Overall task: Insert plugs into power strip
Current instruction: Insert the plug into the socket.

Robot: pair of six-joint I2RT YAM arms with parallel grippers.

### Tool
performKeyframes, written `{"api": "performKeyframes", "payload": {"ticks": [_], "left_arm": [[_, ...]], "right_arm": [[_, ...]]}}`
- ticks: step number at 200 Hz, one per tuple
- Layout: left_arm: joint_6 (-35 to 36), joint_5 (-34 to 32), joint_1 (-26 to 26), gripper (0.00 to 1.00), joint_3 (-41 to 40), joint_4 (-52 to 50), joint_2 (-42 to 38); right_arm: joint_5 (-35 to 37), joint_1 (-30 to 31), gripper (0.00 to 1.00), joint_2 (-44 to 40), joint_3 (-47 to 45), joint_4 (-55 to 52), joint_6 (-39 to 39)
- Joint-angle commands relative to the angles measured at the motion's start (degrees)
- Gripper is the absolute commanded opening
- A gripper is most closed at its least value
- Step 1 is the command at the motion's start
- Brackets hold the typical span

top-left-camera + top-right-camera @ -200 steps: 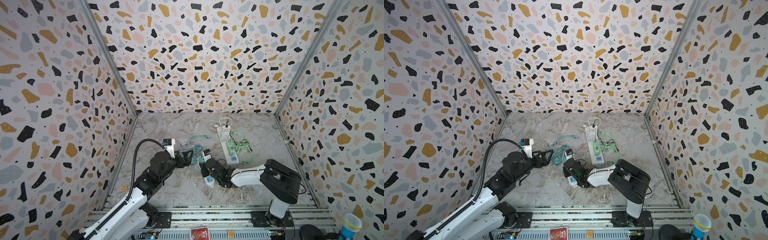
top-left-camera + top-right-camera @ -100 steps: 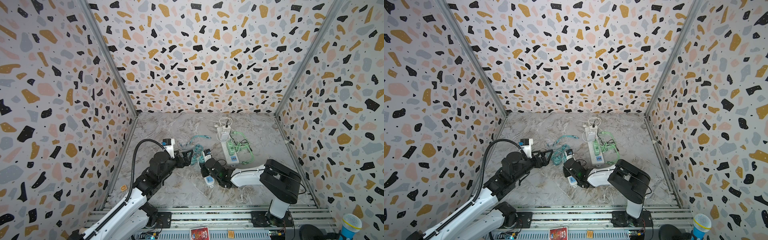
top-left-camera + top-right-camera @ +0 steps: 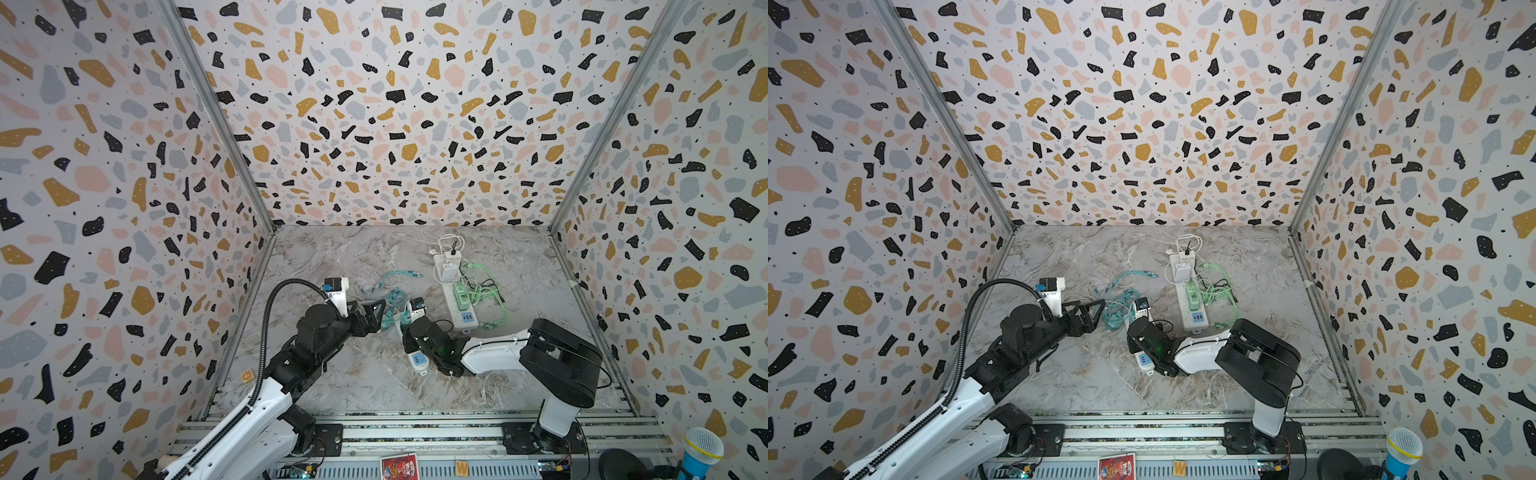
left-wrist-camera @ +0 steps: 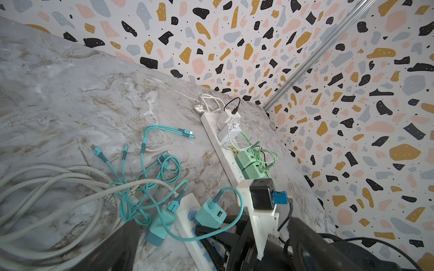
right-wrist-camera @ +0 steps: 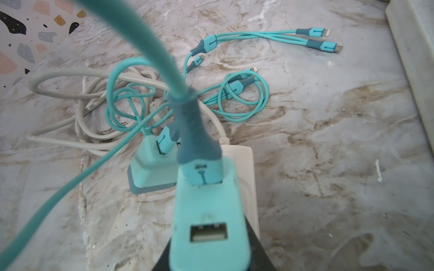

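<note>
Here, the right gripper (image 5: 209, 248) is pinched tight on a teal plug (image 5: 206, 211), its dark fingers (image 5: 258, 253) pressed against the plug's two sides. An empty USB slot on the plug faces the wrist camera. A teal cable (image 5: 187, 122) rises from the socket beside that slot. The plug sits over the end of a short power strip (image 4: 185, 223), which lies on the marble table (image 3: 332, 257) with its blue-marked end (image 3: 417, 358) toward the robot. Whether the prongs are seated in a socket cannot be told. A second teal plug (image 4: 159, 225) lies tipped on the table just beside that strip, with its own cable plugged in. The teal cables (image 4: 145, 183) from both plugs tangle over a coil of thick grey cord (image 4: 47, 178). The left gripper (image 3: 379, 318) has its jaws spread wide and hovers high above the table. It does not touch the second teal plug. Farther back and toward the right wall lies a long power strip (image 3: 451, 291), running away from the robot. Two white plugs (image 4: 229, 133) stand in it at the far end. Two green plugs (image 4: 249, 164) stand side by side nearer its middle, and their green cables (image 3: 486, 299) loop on the table beside it. In both top views the two strips lie near each other without touching.
</note>
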Motion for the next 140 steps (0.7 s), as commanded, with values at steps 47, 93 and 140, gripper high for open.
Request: {"api": "performKeyframes", "payload": {"ticks": [47, 93, 140], "left_arm": [[1.5, 0.7, 0.5, 0.99, -1.1, 0.8, -1.8], [1.8, 0.8, 0.5, 0.99, -1.1, 0.5, -2.3], [1.9, 1.0, 0.5, 0.99, -1.1, 0.4, -2.7]], "right_arm": [[2.7, 2.1, 0.11, 1.6, 1.2, -1.2, 0.7], [4.8, 2.7, 0.11, 0.9, 0.3, -2.3, 1.7], [6.2, 2.5, 0.11, 2.0, 1.3, -2.3, 1.2]]}}
